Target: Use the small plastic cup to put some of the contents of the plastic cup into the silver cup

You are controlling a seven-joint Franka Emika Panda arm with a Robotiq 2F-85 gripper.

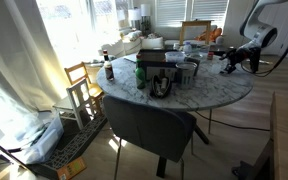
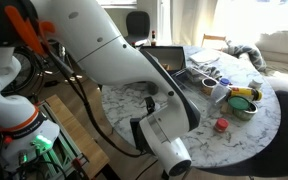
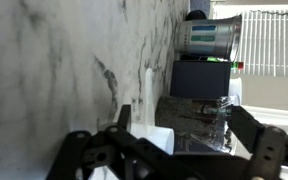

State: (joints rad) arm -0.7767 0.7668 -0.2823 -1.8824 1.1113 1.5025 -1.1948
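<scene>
In the wrist view, which stands turned on its side, my gripper (image 3: 187, 128) is open with its two dark fingers spread wide. A clear plastic cup (image 3: 202, 125) with dark contents lies beyond the fingers, and neither finger touches it. A small white object (image 3: 150, 140) sits beside it near one finger; I cannot tell if it is the small cup. The silver cup (image 3: 215, 35) stands farther off, beside a black box (image 3: 200, 80). In an exterior view my gripper (image 1: 229, 62) is low at the edge of the round marble table (image 1: 219, 95).
The table holds a green bottle (image 1: 141, 75), a dark container (image 1: 162, 85) and other clutter at the back. A bowl with a green lid (image 2: 242, 105), a red-capped item (image 2: 221, 125) and a tray (image 2: 199, 72) show too. A dark chair (image 1: 149, 125) stands at the table's front.
</scene>
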